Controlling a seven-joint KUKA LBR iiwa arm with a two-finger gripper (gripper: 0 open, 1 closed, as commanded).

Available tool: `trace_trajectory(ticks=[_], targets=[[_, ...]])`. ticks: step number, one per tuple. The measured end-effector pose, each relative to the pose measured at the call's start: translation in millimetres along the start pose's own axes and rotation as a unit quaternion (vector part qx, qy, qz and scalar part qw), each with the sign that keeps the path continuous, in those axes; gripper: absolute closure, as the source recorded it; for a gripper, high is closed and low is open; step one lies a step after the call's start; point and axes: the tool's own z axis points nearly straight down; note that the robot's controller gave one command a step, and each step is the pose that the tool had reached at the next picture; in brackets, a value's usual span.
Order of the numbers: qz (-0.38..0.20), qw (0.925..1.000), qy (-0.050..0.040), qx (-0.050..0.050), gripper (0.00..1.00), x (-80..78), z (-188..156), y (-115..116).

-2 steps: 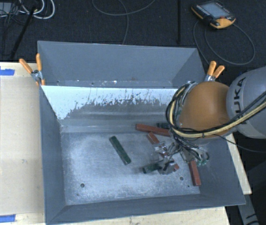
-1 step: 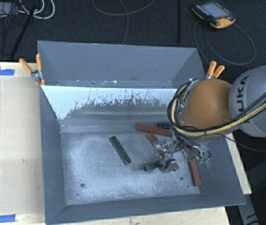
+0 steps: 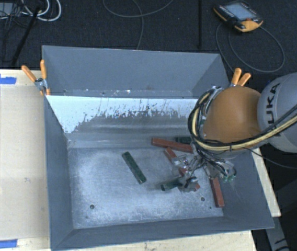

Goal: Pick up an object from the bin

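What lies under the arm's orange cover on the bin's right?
The hand hangs below the orange cover. Red-brown bars poke out on either side of it, and a dark piece lies by its tip. What lies straight beneath the cover is hidden.

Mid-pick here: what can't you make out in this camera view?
Camera view: small dark pieces beneath the gripper are too small and cluttered to identify.
Camera view: the reddish-brown bar runs under the orange wrist cover; its right end is hidden.
Camera view: bin floor under the arm is covered.

scuffed matt grey metal bin
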Motion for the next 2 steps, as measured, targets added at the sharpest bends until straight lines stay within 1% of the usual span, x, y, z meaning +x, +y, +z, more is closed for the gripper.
trace_trajectory(ticks=[2], targets=[[0.000,1.0000,-0.0005,0.000,1.00,-0.7,-10.9,0.2]])
